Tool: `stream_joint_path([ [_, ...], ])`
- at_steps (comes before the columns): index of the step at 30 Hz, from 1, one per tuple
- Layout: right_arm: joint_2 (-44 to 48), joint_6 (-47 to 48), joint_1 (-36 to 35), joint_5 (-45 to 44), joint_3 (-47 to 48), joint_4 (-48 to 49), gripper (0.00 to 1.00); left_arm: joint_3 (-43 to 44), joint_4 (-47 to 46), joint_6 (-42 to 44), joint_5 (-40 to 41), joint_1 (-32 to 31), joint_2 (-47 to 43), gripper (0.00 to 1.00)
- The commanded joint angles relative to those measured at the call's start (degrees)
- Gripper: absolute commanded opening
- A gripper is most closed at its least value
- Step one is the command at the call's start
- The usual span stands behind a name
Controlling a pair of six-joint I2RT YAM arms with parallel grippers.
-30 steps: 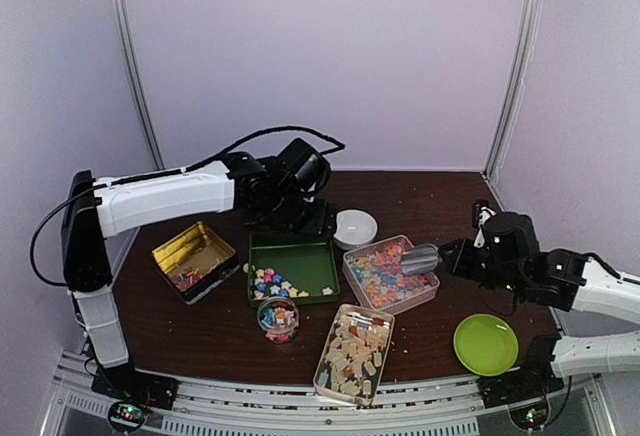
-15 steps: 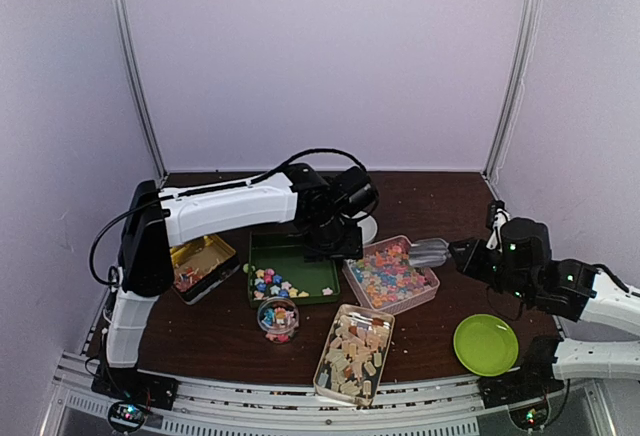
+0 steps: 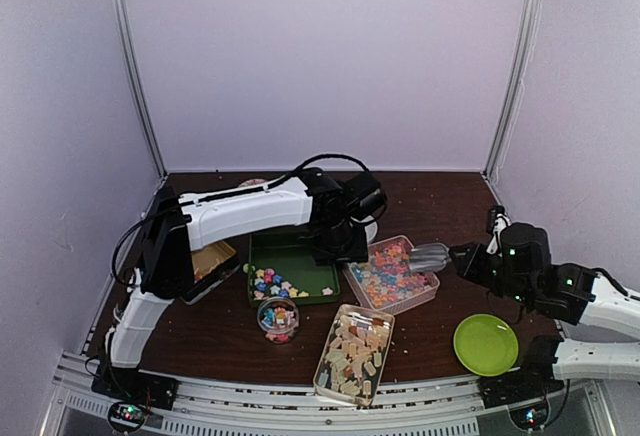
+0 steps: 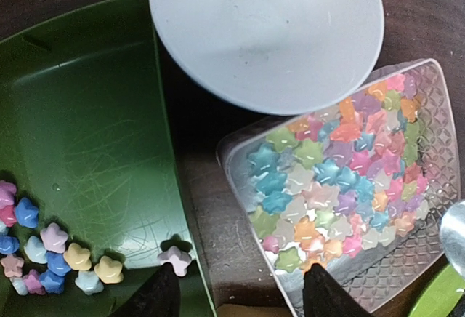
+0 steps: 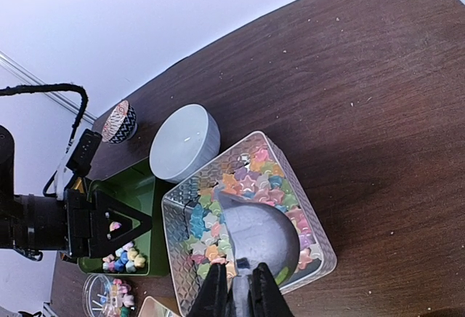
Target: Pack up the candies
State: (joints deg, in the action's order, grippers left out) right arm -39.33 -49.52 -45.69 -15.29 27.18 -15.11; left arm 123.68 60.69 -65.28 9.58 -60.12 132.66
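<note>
Pastel star candies point(image 4: 334, 179) fill a clear textured tray point(image 3: 432, 294). A few more stars point(image 4: 43, 251) lie in a corner of the green tray point(image 4: 87, 113). Beige chunky candies point(image 3: 352, 348) fill a metal tin at the front. My left gripper point(image 4: 243, 295) is open and empty, its tips straddling the gap between the green tray and the clear tray. In the top view the left gripper point(image 3: 338, 246) sits low between those trays. My right gripper point(image 5: 240, 291) is shut on the handle of a grey scoop point(image 5: 261, 237), whose bowl is held above the clear tray.
A white bowl point(image 4: 269, 33) stands just behind both trays. A small jar point(image 3: 278, 316) of stars sits in front of the green tray. There is a gold tin point(image 3: 208, 256) at the left, a lime plate point(image 3: 486, 344) at the right and a patterned cup point(image 5: 120, 121) at the back.
My left arm has swung right, from the back of the green tray to the gap beside the clear tray. The right arm has drawn back slightly with the scoop.
</note>
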Motion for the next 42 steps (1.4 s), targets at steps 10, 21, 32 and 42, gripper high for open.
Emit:
stream_joint_path([
  [10,0.7,-0.7,0.3,0.1,-1.2,2.3,0.00,3.8,0.6,0.2,-1.4,-0.4,4.1,0.54],
  [21,1.8,-0.5,0.3,0.1,-1.2,1.8,0.00,5.5,0.1,0.1,-1.5,-0.4,6.7,0.45],
  [32,3.2,-0.2,0.3,-0.4,-1.2,0.4,0.00,6.8,-1.3,0.3,-1.3,-0.4,9.3,0.32],
  [42,4.8,0.7,0.3,-1.2,-0.8,-1.2,0.00,8.4,-3.1,1.2,-0.2,-0.3,9.6,0.23],
])
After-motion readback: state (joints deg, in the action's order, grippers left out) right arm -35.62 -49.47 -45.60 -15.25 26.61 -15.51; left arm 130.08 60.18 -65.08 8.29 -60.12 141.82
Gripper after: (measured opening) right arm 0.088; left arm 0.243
